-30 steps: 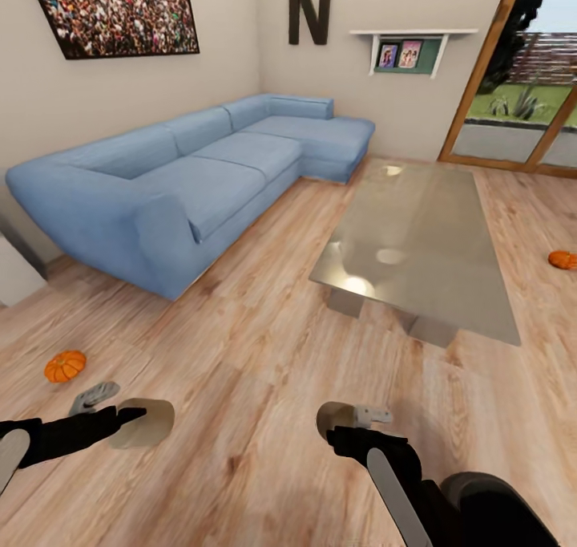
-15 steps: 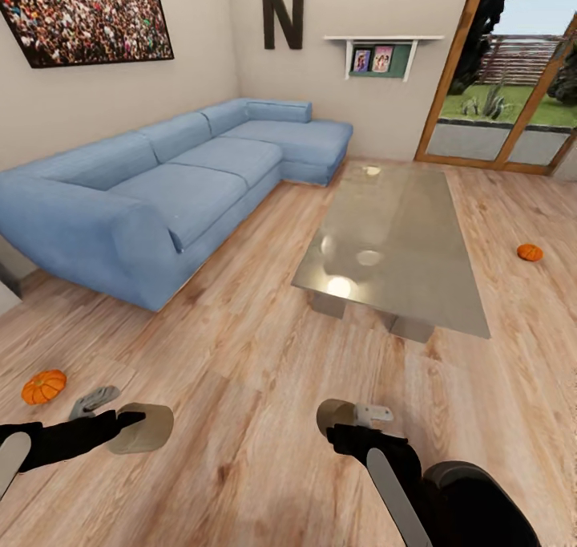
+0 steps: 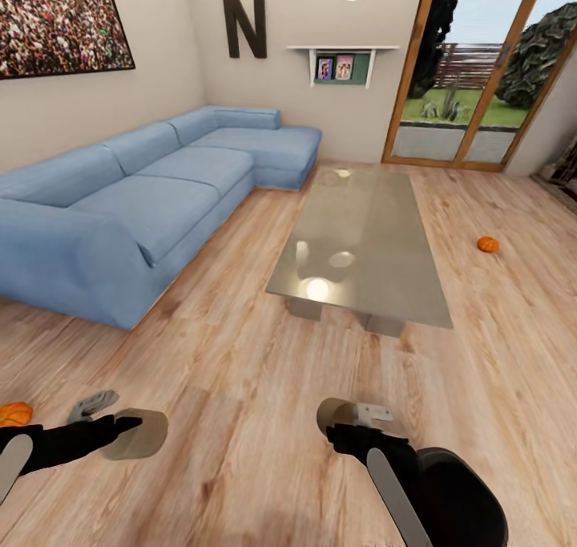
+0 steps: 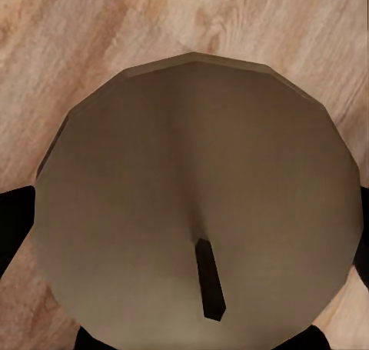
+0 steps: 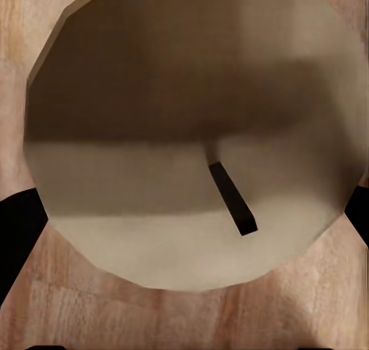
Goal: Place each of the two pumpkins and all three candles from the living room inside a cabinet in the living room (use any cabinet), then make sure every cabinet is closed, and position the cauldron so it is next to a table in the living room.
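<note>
Both arms hang low over the wood floor in the head view. My left gripper (image 3: 112, 423) is shut on a beige candle (image 3: 138, 435); the left wrist view looks onto that candle's round top (image 4: 192, 196) and its dark wick. A second beige candle (image 3: 333, 415) is held in my shut right gripper (image 3: 357, 420), and its top (image 5: 192, 135) faces the right wrist camera. One orange pumpkin (image 3: 14, 413) lies at the left edge beside my left arm. Another pumpkin (image 3: 487, 245) sits on the floor right of the glass-topped table (image 3: 361, 242). The cabinet is out of view, but the cauldron shows at the bottom right, by my right arm.
A long blue corner sofa (image 3: 144, 202) runs along the left wall. Wood-framed glass doors (image 3: 461, 74) stand at the back right, a wall shelf (image 3: 343, 62) between them and the sofa. Bare floor lies between me and the table.
The whole picture has slid left as the camera turned right, so the near pumpkin now sits at the left edge. Both grippers keep their candles in the same pose.
</note>
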Controlling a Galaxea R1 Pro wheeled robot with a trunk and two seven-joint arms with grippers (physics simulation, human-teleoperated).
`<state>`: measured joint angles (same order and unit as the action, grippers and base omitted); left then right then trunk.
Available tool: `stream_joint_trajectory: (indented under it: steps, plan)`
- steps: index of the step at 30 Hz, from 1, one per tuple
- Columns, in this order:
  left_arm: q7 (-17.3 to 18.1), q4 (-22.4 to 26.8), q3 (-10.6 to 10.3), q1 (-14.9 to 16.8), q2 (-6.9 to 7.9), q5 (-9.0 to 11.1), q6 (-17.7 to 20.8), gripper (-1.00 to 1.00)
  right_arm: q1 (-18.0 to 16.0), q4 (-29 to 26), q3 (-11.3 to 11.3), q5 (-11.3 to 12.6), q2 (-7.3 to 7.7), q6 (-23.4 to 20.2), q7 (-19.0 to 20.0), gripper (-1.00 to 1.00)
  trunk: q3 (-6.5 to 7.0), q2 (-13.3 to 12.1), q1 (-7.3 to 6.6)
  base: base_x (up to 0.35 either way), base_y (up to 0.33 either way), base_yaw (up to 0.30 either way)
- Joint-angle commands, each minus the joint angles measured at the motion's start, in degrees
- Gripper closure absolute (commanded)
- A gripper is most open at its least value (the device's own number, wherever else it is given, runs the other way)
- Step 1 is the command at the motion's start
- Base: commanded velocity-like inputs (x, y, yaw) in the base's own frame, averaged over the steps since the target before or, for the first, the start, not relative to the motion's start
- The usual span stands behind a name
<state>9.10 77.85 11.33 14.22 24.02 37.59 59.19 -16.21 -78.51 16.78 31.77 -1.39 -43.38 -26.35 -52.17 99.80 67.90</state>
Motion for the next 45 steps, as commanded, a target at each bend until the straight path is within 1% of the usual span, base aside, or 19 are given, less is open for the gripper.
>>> stream_joint_trajectory:
  steps: [1,4,9,13,14,15,16,18,19,20,23,24,26,29,33,38,45]
  plan:
    - [0.6,0.0,0.1,0.0,-0.01,-0.5,0.2,1.0,-0.1,0.0,0.1,0.6,-0.01,-0.1,-0.6,1.0,0.02,0.0,0.0,0.0,0.0,-0.235]
    - [-0.4,-0.9,0.1,0.0,-0.02,-0.6,0.2,1.0,-0.1,0.6,0.1,0.6,-0.02,0.0,-0.5,1.0,0.2,0.0,0.0,0.0,0.0,-0.235]
    - [-5.5,-1.7,0.0,0.0,-0.2,-0.7,0.2,1.0,-0.1,0.8,0.0,0.6,-0.02,0.0,-0.5,1.0,0.5,0.0,0.0,0.0,0.0,-0.235]
    - [-7.2,-1.8,0.0,0.0,-0.6,-0.7,0.2,1.0,-0.1,0.8,0.0,0.6,-0.02,0.0,-0.5,1.0,0.74,0.0,0.0,0.0,0.0,-0.235]
    - [-7.9,-1.8,0.0,0.0,-0.65,-0.8,0.2,1.0,-0.1,0.8,0.0,0.6,-0.02,0.0,-0.5,1.0,0.8,0.0,0.0,0.0,0.0,-0.235]
    - [-9.6,-1.8,-0.1,0.0,-0.81,-0.8,0.2,1.0,-0.1,0.8,-0.1,0.6,-0.02,0.0,-0.5,1.0,0.86,0.0,0.0,0.0,0.0,-0.235]
    - [-10.9,-1.8,-0.2,0.0,-1.09,-0.8,0.2,1.0,-0.1,0.8,-0.1,0.6,-0.02,0.0,-0.5,1.0,0.92,0.0,0.0,0.0,0.0,-0.235]
    - [-14.9,-1.8,-0.2,0.0,-2.23,-0.8,0.1,1.0,-0.1,0.8,-0.1,0.6,-0.02,0.0,-0.5,1.0,1.04,0.0,0.0,0.0,0.0,-0.235]
    - [-16.6,-1.8,-0.2,0.0,-2.82,-0.8,0.1,1.0,-0.1,0.8,-0.1,0.6,-0.02,0.0,-0.5,1.0,1.1,0.0,0.0,0.0,0.0,-0.235]
    - [-19.1,-1.8,-0.3,0.0,-3.7,-0.8,0.1,1.0,-0.1,0.8,-0.1,0.6,-0.02,0.0,-0.5,1.0,1.16,0.0,0.0,0.0,0.0,-0.235]
    - [-23.5,-1.7,-0.3,0.0,-5.5,-0.9,0.1,1.0,-0.1,0.8,-0.1,0.6,-0.02,0.0,-0.5,1.0,1.34,0.0,0.0,0.0,0.0,-0.235]
    - [-24.2,-1.4,-0.3,0.0,-5.84,-0.9,0.1,1.0,-0.1,0.8,-0.1,0.6,-0.02,0.0,-0.5,1.0,1.4,0.0,0.0,0.0,0.0,-0.235]
    - [-24.9,-1.1,-0.3,0.0,-6.23,-0.9,0.1,1.0,-0.1,0.8,-0.1,0.6,-0.02,0.0,-0.5,1.0,1.52,0.0,0.0,0.0,0.0,-0.235]
    - [-25.1,-1.0,-0.2,0.1,-6.38,-0.9,-0.7,1.0,-0.1,0.9,-0.1,0.6,-0.02,0.0,-0.5,1.0,1.7,0.0,0.0,0.0,0.0,-0.235]
    - [-25.1,-0.9,-0.3,0.0,-6.43,-0.9,-1.3,1.0,-0.1,1.0,-0.1,0.5,-0.02,0.0,-0.6,1.0,1.89,0.0,0.0,0.0,0.0,-0.236]
    - [-24.9,-0.9,-0.4,0.0,-6.44,-0.9,-3.2,1.0,-0.1,1.0,0.0,0.6,-0.01,0.0,-0.6,1.0,1.93,0.0,0.0,0.0,0.0,-0.058]
    - [-24.9,-0.9,-0.4,0.0,-6.44,-0.9,-3.5,1.0,-0.1,1.0,-0.1,0.6,-0.02,0.0,-0.5,1.0,1.76,0.0,0.0,-0.018,0.0,-0.203]
